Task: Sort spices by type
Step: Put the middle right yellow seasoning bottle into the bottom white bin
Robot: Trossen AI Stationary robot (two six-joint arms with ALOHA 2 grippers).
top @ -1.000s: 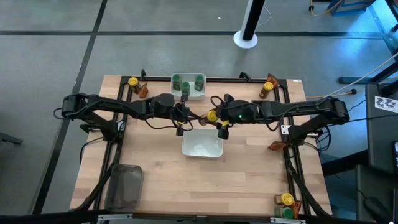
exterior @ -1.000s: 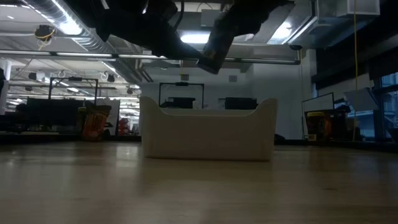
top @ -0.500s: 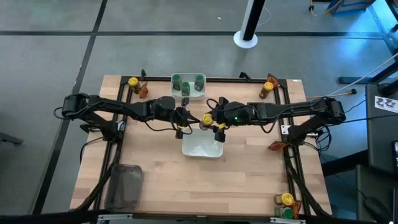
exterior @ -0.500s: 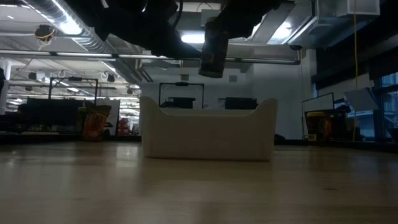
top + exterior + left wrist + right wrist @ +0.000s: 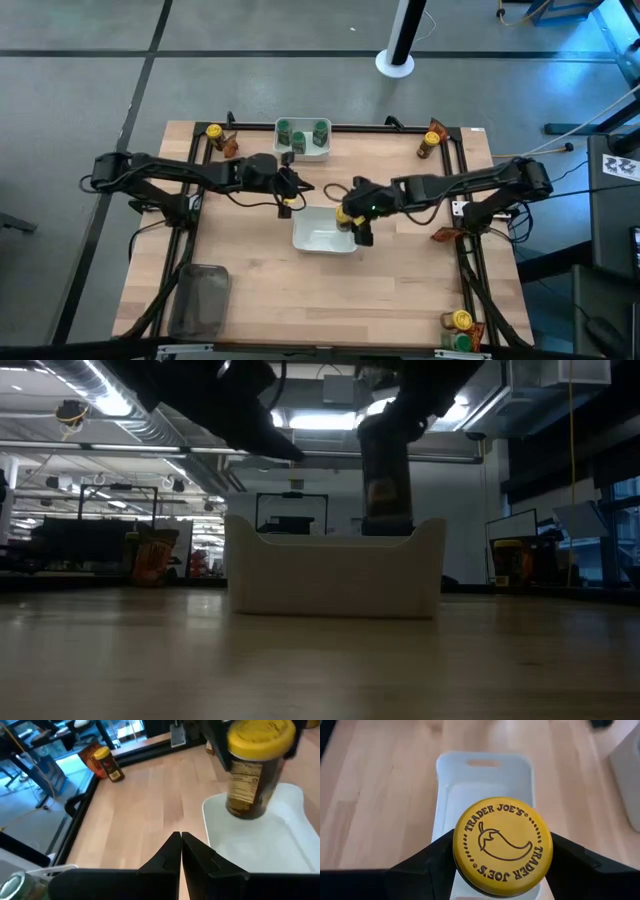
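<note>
My right gripper (image 5: 348, 216) (image 5: 502, 851) is shut on a yellow-capped spice jar (image 5: 385, 488) (image 5: 254, 767) over the nearer white bowl (image 5: 322, 238). My left gripper (image 5: 289, 196) (image 5: 180, 851) is shut and empty, hovering just left of that bowl's far end. The far white bowl (image 5: 302, 139) holds three green-capped jars. A yellow-capped jar (image 5: 213, 133) stands beside a brown packet (image 5: 230, 146) at the far left. Another jar and packet (image 5: 430, 143) sit at the far right. One packet (image 5: 445, 235) lies at the right edge, and jars (image 5: 460, 324) stand at the near right corner. My right gripper pinches the jar between its two fingers (image 5: 427, 866) just under the yellow cap (image 5: 502, 845), coming from above and pointing down. The jar is upright with its base above the white bowl.
A clear grey tray (image 5: 200, 300) lies at the near left of the wooden table (image 5: 400, 290). A black frame (image 5: 470, 270) runs along the table's left, far and right edges. Bare wood lies between the nearer bowl and the near edge.
My right gripper has carried the yellow-capped jar toward the near edge and down. The jar, tilted a second ago, now stands upright and has sunk to just above the bowl's rim.
</note>
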